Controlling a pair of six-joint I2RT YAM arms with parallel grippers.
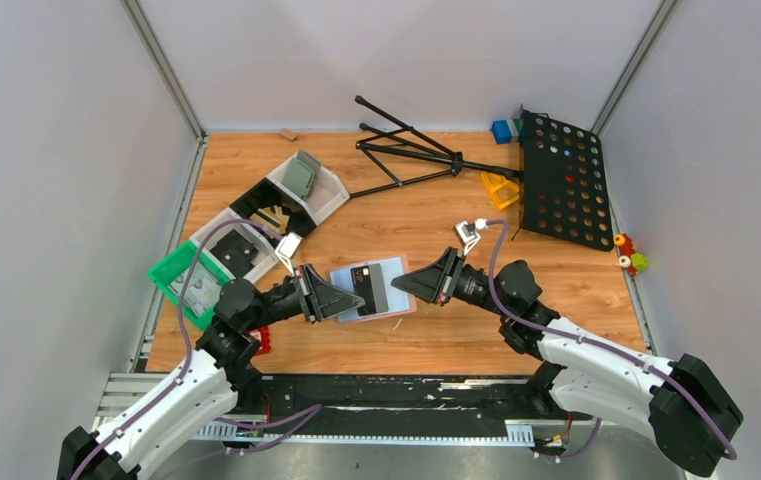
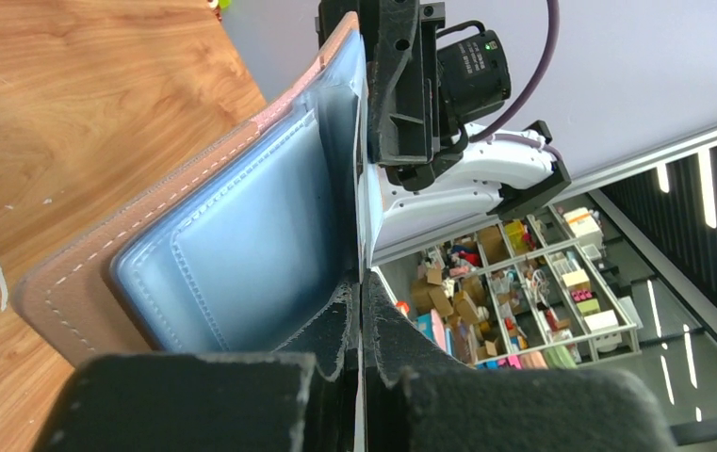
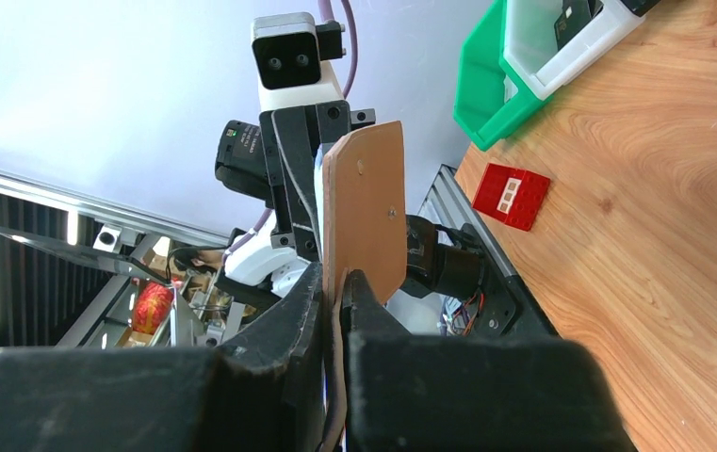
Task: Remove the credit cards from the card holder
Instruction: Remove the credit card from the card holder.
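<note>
The card holder (image 1: 345, 277), light blue with a salmon-tan edge, is held well above the wood between both grippers. A black credit card (image 1: 366, 285) with small pale marks shows on its face. My left gripper (image 1: 354, 300) is at its left end. In the left wrist view that gripper (image 2: 364, 282) is shut on a thin pale card edge (image 2: 365, 231) running up beside the holder's blue face (image 2: 241, 245). My right gripper (image 1: 402, 283) pinches the holder's right end. In the right wrist view it (image 3: 336, 279) is shut on the holder's tan flap (image 3: 366, 207).
At the left stand a green bin (image 1: 181, 280) and white bins (image 1: 328, 200), one holding a grey-green holder (image 1: 301, 177). A black folding stand (image 1: 411, 150) and a perforated black board (image 1: 564, 180) lie at the back right. A red brick (image 3: 512, 196) sits near the left arm.
</note>
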